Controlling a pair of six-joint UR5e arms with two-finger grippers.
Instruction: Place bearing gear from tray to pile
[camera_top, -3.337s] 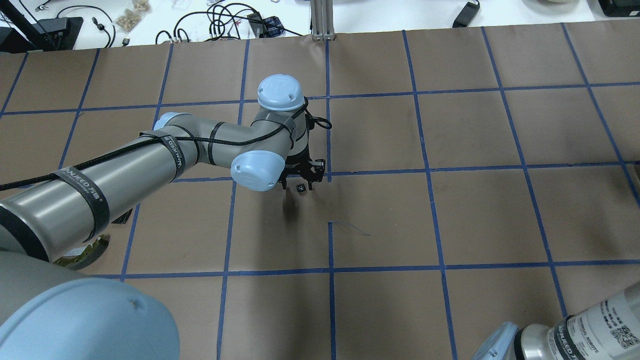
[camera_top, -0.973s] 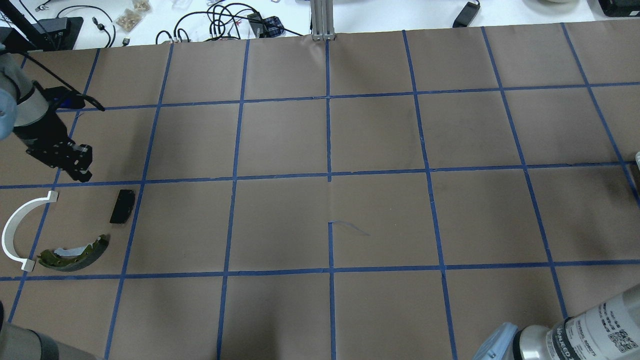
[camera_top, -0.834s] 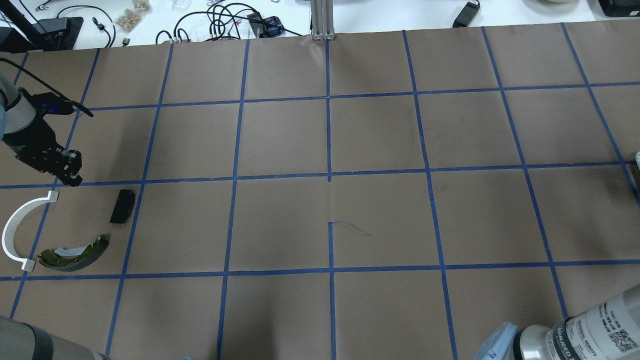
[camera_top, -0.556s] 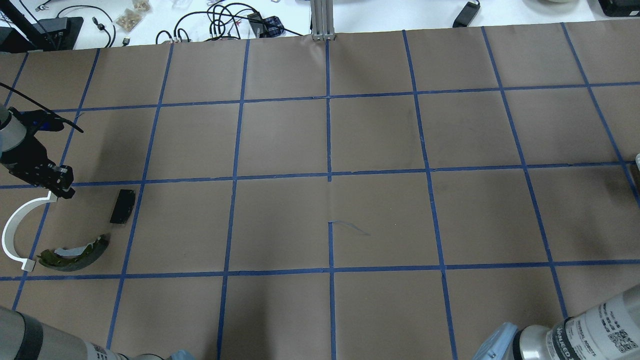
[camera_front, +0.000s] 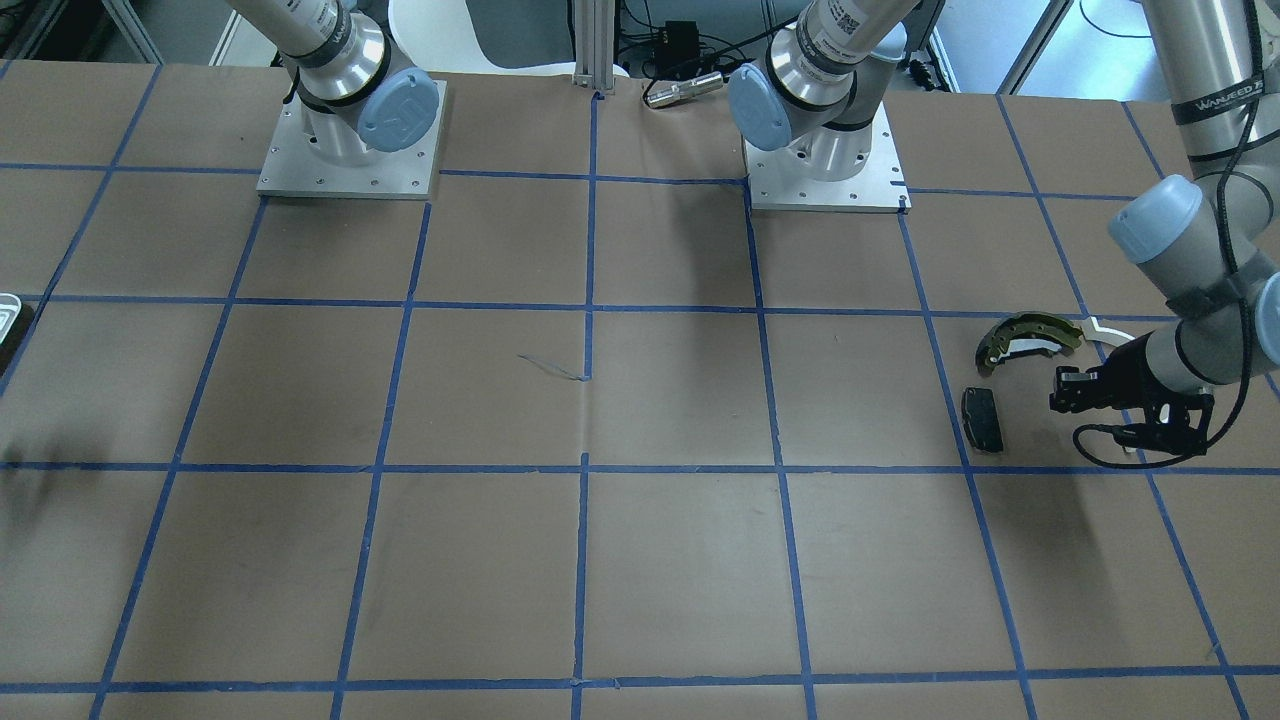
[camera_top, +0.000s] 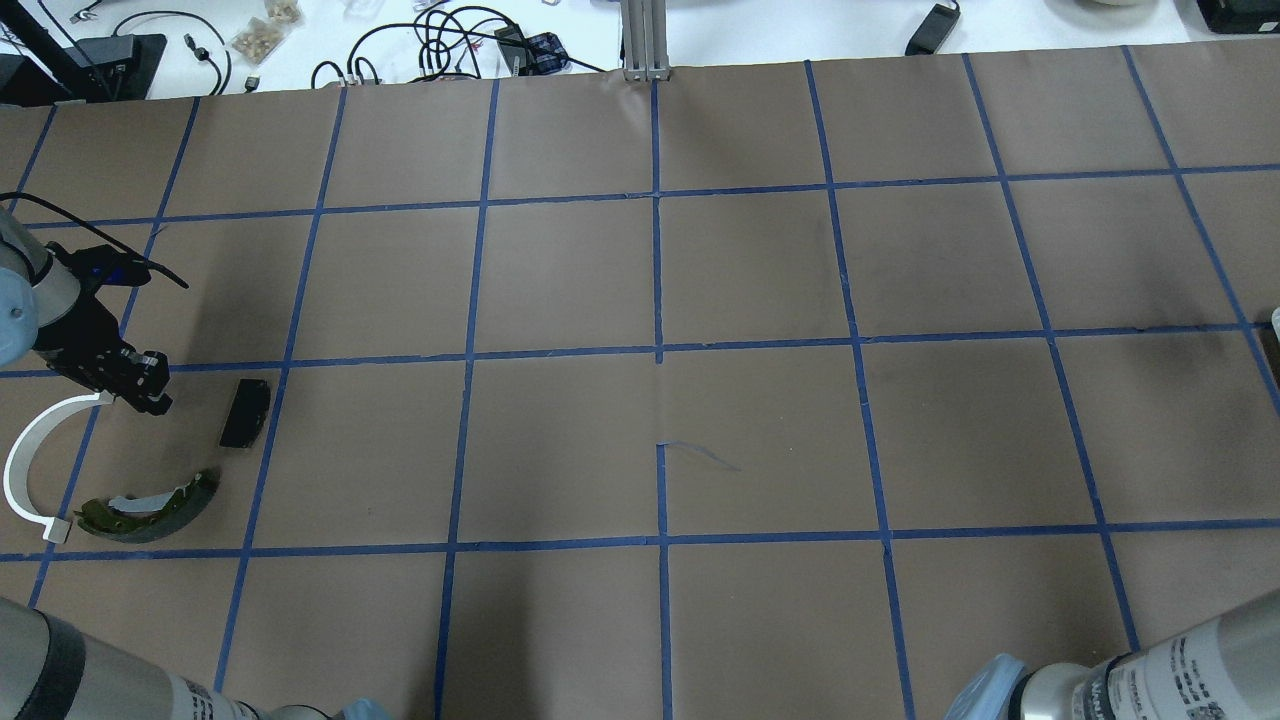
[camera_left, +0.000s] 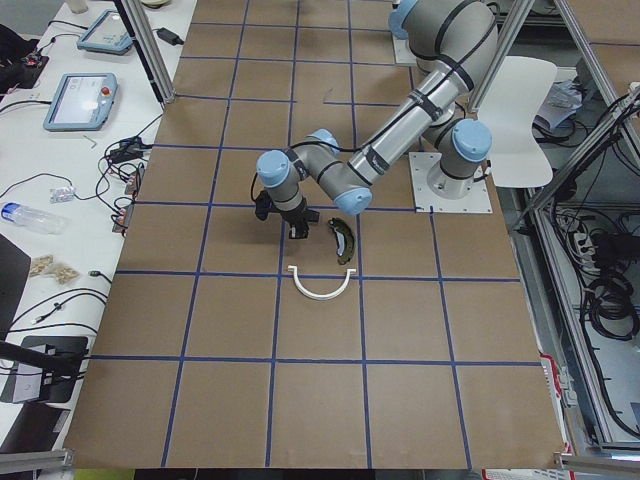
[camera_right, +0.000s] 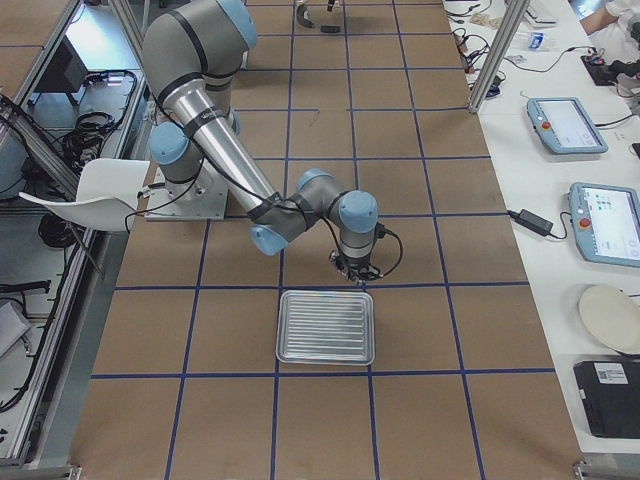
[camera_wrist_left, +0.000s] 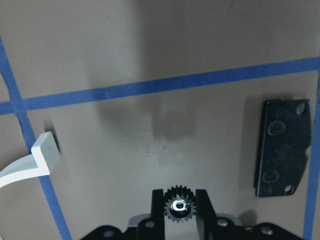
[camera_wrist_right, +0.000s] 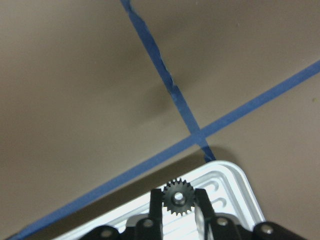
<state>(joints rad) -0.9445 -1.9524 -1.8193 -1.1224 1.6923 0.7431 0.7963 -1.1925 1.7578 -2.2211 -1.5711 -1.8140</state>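
Brown paper marked off in blue tape squares covers the table (camera_top: 760, 270), and the pile (camera_top: 105, 518) sits at its far left end in the overhead view. It is made up of a white plastic arc (camera_top: 22, 460), an olive brake shoe (camera_front: 1030, 322) and a black pad (camera_top: 245, 412), all lying apart from one another.

The left gripper (camera_wrist_left: 179, 200) hangs over the bare patch between the arc's end and the pad, its fingers closed narrowly on a small black gear (camera_wrist_left: 179, 206) (the teeth show plainly between the tips in the wrist view). That gear is off the paper as far as I can judge. Its carry looks done, and only the lowering and letting go remain.

At the opposite end, the right gripper (camera_wrist_right: 178, 196) is likewise pinched on a second gear (camera_wrist_right: 178, 198), held above the corner of the ribbed metal tray (camera_wrist_right: 234, 182). I can see nothing lying in the tray from the side view, so this may be the last one out. It has the whole length of the table to cross before it joins the pile.
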